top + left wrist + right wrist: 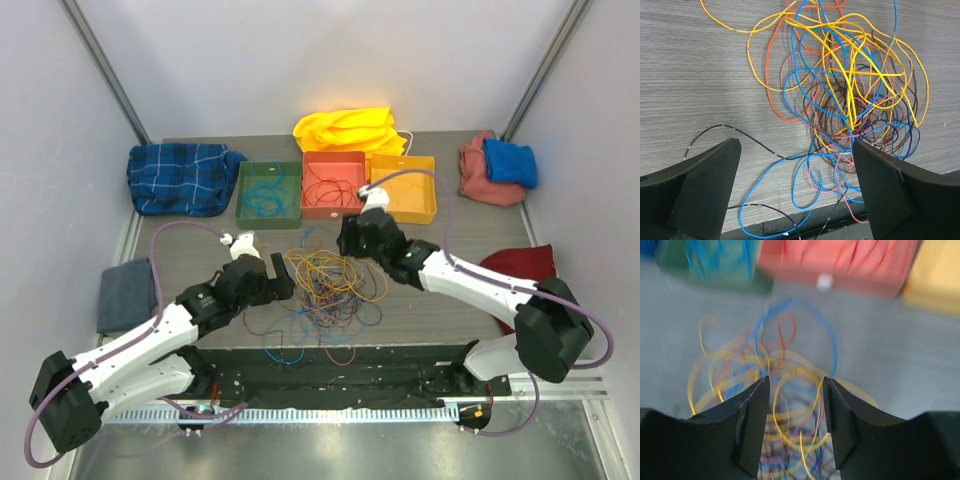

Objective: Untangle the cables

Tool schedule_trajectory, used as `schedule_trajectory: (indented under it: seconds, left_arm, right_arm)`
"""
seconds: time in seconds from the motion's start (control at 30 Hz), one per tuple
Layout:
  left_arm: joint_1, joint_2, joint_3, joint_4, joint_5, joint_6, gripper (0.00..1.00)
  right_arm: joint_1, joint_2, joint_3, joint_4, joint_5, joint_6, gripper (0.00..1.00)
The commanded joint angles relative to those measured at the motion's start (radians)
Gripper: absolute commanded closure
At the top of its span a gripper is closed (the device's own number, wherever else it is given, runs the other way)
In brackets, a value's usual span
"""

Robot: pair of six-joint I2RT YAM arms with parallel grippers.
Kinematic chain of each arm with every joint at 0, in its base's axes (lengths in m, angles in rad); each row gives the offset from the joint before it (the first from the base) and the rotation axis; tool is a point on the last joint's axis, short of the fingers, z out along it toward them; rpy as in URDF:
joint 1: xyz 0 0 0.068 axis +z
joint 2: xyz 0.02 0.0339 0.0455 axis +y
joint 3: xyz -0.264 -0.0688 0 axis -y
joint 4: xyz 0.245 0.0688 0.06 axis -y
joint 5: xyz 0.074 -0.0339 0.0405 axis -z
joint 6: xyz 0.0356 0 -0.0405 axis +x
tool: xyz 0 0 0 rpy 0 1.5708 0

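Note:
The cables (328,285) lie in a loose tangle of yellow, orange, blue, pink and brown strands in the middle of the table. My left gripper (282,276) is at the tangle's left edge, low over the table. Its wrist view shows the jaws wide open (796,145), with blue, pink and black strands on the table between them and the cables (855,95) bunched ahead to the right. My right gripper (352,238) hovers over the tangle's far right side. Its blurred wrist view shows open jaws (796,382) with yellow strands (790,420) lying below the gap, none pinched.
Three bins stand behind the tangle: a green one (244,195) with blue wires, a red one (333,160) with red wires, and a yellow one (410,195). Cloths lie around: blue plaid (180,178), yellow (350,128), pink and blue (495,170), dark red (520,262), grey (125,295).

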Motion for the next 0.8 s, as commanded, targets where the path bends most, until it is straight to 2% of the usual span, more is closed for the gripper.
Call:
schedule_trajectory:
  seconds: [0.0, 0.37, 0.77]
  left_arm:
    - [-0.001, -0.018, 0.042, 0.031, -0.04, -0.025, 0.0]
    - [-0.001, -0.024, 0.028, 0.017, -0.051, -0.047, 0.0]
    - [-0.001, 0.012, 0.038, 0.022, -0.03, -0.05, 0.0]
  right_arm:
    - [0.076, 0.004, -0.073, 0.07, -0.056, 0.027, 0.47]
    - [0.176, -0.011, -0.159, 0.102, -0.044, 0.018, 0.48]
    - [0.179, 0.136, -0.098, 0.087, 0.025, -0.054, 0.5]
